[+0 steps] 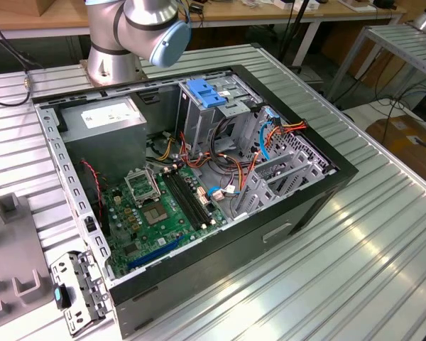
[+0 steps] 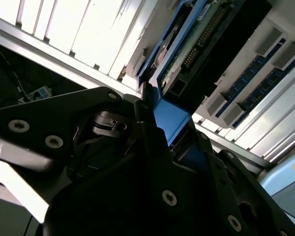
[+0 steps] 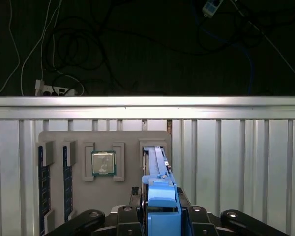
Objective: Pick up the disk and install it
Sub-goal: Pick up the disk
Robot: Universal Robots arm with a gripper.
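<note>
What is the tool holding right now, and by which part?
The flat rectangular dark disk in its bright blue plastic carrier, gripped by the tool across the carrier's blue end.

The disk point(image 3: 156, 162) is a flat dark slab framed by a bright blue plastic carrier, and it stands upright on one short thin edge. In the first wrist view its far end sits in a slot of the pale grey holder tray point(image 3: 78, 196) on the ribbed bench point(image 3: 236, 172). Its near end, capped by a blue block, is gripped tight in the tool point(image 3: 160, 216). In the second wrist view, one broad face of the disk point(image 2: 196, 42) shows a green circuit board with a row of pins.
</note>
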